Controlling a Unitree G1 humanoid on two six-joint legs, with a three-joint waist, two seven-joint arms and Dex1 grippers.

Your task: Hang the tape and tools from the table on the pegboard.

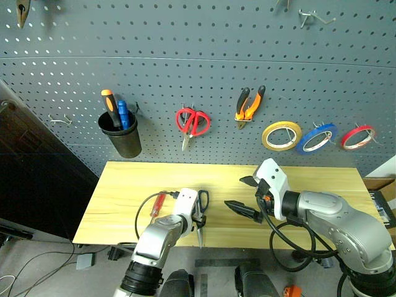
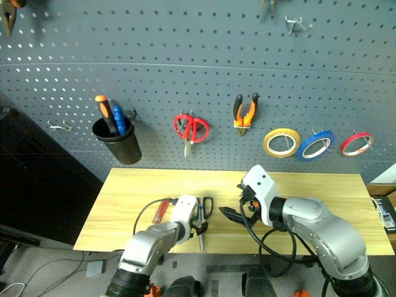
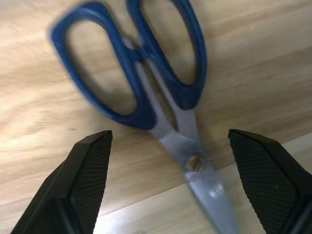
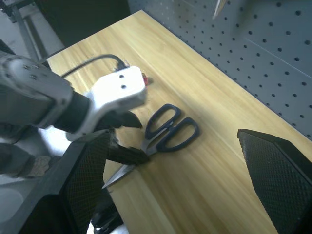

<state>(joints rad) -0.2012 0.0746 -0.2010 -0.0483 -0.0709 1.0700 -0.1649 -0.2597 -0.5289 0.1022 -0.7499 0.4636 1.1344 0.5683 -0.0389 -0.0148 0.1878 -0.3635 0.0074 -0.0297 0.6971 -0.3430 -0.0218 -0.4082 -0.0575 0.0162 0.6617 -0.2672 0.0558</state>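
Step in hand: pickup of the blue-handled scissors (image 3: 146, 83) from the table (image 1: 322, 185); judged roughly two-thirds through, with tape and pliers already hung.

Screwdriver, red-handled (image 1: 158, 206): one, flat on the table, just beside the left arm at about 9 o'clock of the scissors; not yet hung.

Left gripper (image 3: 168, 187): fingers well apart, straddling the scissors at the pivot, one finger on each side of the blades; no contact visible, nothing clamped.

Scissors position: flat on the wood near the front edge, handles toward the pegboard (image 1: 204, 55), blade tips toward 6 o'clock.

Right gripper (image 1: 240, 195): fingers spread wide, empty, hovering above the table at about 3 o'clock of the scissors, well apart from them.

Next move, judged: lower the left fingers to the wood and close across the pivot or the neck below the handles; blades thin and flat, so a shallow pinch could slip. Then lift toward a free hook.

Count on the pegboard, left to right:
- black cup (image 1: 122, 135): one, holding two drivers, one orange-handled and one blue-handled
- red-handled scissors (image 1: 192, 122): one
- orange-and-black pliers (image 1: 249, 105): one, hung
- tape rolls: three, being yellow (image 1: 281, 135), blue tape (image 1: 316, 137), red (image 1: 358, 137)
- bare hooks: at least one at 9 o'clock of the cup (image 1: 60, 120), one at 1 o'clock of the board (image 1: 314, 18)

Count on the table: one screwdriver, one pair of scissors.
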